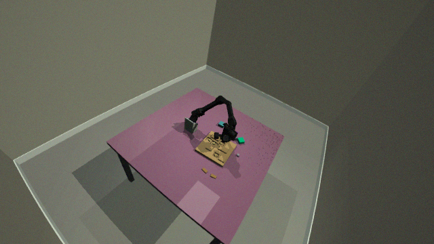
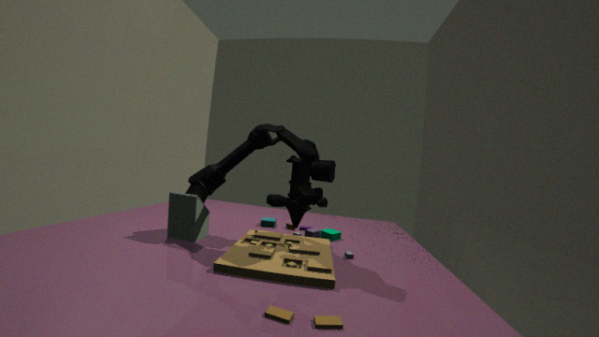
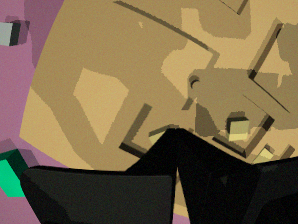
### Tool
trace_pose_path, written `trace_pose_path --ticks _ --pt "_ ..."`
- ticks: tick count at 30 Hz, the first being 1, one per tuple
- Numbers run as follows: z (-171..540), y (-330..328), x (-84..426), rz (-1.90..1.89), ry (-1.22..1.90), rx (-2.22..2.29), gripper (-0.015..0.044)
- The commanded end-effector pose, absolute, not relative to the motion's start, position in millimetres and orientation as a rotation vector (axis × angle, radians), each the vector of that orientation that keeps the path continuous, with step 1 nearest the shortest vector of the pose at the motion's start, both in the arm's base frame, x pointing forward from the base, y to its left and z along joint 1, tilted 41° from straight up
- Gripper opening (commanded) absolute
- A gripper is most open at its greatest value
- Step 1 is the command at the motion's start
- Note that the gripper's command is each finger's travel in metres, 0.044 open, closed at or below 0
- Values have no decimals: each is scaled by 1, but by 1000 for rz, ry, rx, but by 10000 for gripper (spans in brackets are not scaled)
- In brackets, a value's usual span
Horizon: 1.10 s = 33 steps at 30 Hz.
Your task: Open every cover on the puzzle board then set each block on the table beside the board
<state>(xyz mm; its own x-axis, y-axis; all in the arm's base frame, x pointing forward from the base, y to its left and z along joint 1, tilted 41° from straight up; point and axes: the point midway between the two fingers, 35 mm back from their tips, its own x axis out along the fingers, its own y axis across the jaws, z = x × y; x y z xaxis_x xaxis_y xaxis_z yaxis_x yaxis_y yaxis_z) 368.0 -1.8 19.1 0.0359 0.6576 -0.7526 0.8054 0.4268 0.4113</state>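
The tan puzzle board [image 1: 222, 163] [image 2: 229, 263] [image 3: 50, 117] lies flat on the pink table. My gripper [image 2: 296, 227] [image 3: 175, 136] is shut and empty, pointing down above the board's far part. A pale block [image 2: 292, 264] sits in an uncovered well near the front. Another pale block [image 2: 268, 245] and a third [image 2: 290, 243] show in uncovered wells farther back. Flat tan covers stand slightly proud: one at front right [image 2: 319, 267], one at middle right [image 2: 304, 251], one at middle left [image 2: 262, 253]. In the wrist view the fingers partly hide a well; a pale block [image 3: 238, 129] shows right of them.
A green block [image 1: 241, 140] [image 2: 330, 234] [image 3: 11, 176] and a teal block [image 1: 221, 124] [image 2: 269, 222] lie beyond the board. A small grey cube [image 1: 238, 154] [image 2: 349, 255] [image 3: 6, 34] lies beside it. Two tan pieces [image 2: 279, 314] [image 2: 328, 322] lie in front. A grey stand [image 2: 182, 215] is by the arm's base.
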Motion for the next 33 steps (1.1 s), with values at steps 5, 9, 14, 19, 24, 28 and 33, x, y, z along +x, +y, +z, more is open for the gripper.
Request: trace_pose_path --ticks 5,9,14,19,24,28,33 --pt "17 -8 326 86 1624 1037 0" --pt "15 -10 304 224 1587 903 0" --pt "11 -10 277 382 1532 742 0" --pt "7 -8 250 524 1471 592 0" --pt "6 -6 242 561 1453 550 0" --pt "6 -6 242 561 1453 550 0" --pt "-5 3 243 561 1453 550 0"
